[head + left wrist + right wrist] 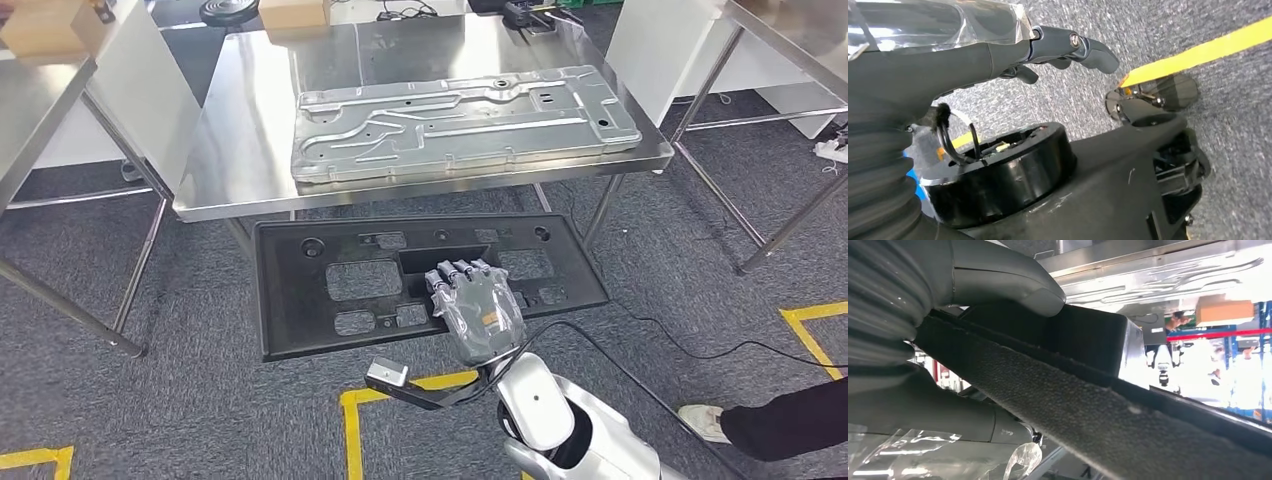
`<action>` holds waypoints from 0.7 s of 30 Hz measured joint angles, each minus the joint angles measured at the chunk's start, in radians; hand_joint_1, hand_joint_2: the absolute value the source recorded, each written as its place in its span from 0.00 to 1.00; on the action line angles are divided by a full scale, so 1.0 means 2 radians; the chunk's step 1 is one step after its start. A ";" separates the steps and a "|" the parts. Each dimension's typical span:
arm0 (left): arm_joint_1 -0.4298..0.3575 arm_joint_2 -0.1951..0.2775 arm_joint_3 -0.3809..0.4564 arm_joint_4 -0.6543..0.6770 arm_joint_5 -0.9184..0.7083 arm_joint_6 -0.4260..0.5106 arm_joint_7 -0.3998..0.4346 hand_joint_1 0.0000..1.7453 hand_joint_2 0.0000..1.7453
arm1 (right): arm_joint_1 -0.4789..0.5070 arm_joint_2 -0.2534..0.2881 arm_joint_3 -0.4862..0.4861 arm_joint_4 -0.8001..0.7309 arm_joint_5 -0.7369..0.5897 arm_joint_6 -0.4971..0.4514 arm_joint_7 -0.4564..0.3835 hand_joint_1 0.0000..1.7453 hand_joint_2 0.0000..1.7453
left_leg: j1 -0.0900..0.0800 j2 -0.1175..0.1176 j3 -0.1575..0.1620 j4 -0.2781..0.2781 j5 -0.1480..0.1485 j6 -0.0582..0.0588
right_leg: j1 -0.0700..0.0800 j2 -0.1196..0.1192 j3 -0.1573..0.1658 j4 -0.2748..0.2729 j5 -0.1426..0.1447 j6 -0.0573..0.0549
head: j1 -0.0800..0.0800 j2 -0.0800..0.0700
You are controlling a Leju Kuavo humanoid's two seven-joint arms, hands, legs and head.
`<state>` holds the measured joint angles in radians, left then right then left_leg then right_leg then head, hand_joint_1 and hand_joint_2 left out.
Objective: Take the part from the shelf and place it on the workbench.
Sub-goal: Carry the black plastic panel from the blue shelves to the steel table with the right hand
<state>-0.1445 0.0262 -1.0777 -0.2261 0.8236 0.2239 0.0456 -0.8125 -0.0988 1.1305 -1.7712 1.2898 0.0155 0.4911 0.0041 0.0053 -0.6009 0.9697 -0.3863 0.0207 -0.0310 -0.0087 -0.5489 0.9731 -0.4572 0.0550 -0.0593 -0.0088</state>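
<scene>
A large flat black plastic part [330,290] with several cut-outs hangs level in front of the steel workbench [240,150], lower than its top and over the carpet. My right hand [478,310] grips the part's near edge at the middle, fingers over the top. In the right wrist view the part's edge [1098,415] runs between the thumb [998,280] and the fingers. A big pressed metal panel [460,120] lies across the bench top. My left hand [973,55] hangs over the carpet, its fingers [1083,47] loosely apart and holding nothing.
Steel tables flank the bench at left [30,110] and right [790,30]. A cardboard box [295,12] sits at the bench's far edge. A person's shoe [705,420] and dark trouser leg stand at the lower right. Yellow tape [815,330] and a black cable [700,345] mark the floor.
</scene>
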 joint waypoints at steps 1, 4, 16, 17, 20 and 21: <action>0.000 0.000 0.000 0.000 -0.001 0.000 0.000 0.00 1.00 | -0.001 0.000 0.000 0.000 0.000 0.000 0.000 1.00 1.00 | -0.001 -0.001 0.001 0.000 -0.001 0.004 | 0.000 -0.001 0.001 -0.001 -0.001 0.003 | 0.000 0.000; -0.001 -0.001 0.000 0.000 -0.003 0.000 0.000 0.00 1.00 | -0.002 0.000 0.000 0.000 -0.001 0.001 0.000 1.00 1.00 | 0.000 -0.005 0.008 -0.004 -0.002 0.016 | -0.002 -0.002 -0.008 0.026 -0.017 0.009 | 0.000 0.000; -0.004 -0.004 0.000 0.000 -0.008 -0.001 0.002 0.00 1.00 | 0.000 0.000 0.002 0.019 0.009 -0.006 0.011 1.00 1.00 | -0.011 -0.015 0.040 -0.004 -0.035 0.018 | 0.008 0.005 -0.034 0.005 0.032 -0.009 | 0.001 0.000; -0.004 -0.004 0.000 0.000 -0.009 -0.001 0.002 0.00 1.00 | 0.000 0.002 0.002 0.023 0.010 -0.008 0.011 1.00 1.00 | -0.010 -0.015 0.040 -0.003 -0.038 0.015 | 0.008 0.005 -0.033 0.004 0.031 -0.011 | 0.001 0.000; -0.004 -0.004 0.000 0.000 -0.009 -0.001 0.002 0.00 1.00 | -0.001 0.005 0.002 0.032 0.014 -0.012 0.013 1.00 1.00 | -0.005 -0.012 0.014 0.050 -0.061 0.003 | 0.004 0.005 -0.028 0.002 0.027 -0.018 | 0.000 0.000; -0.005 -0.004 0.000 0.000 -0.009 -0.002 0.002 0.00 1.00 | 0.000 0.006 0.002 0.036 0.015 -0.012 0.014 1.00 1.00 | -0.003 -0.011 -0.006 0.085 -0.074 0.000 | 0.004 0.004 -0.027 0.002 0.024 -0.020 | 0.000 0.000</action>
<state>-0.1535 0.0173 -1.0777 -0.2262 0.8059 0.2209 0.0504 -0.8134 -0.0866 1.1347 -1.6995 1.3204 -0.0095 0.5181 -0.0022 -0.0172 -0.6136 1.1403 -0.5348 0.0200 -0.0226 0.0002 -0.6023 0.9779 -0.4084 0.0157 -0.0591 -0.0088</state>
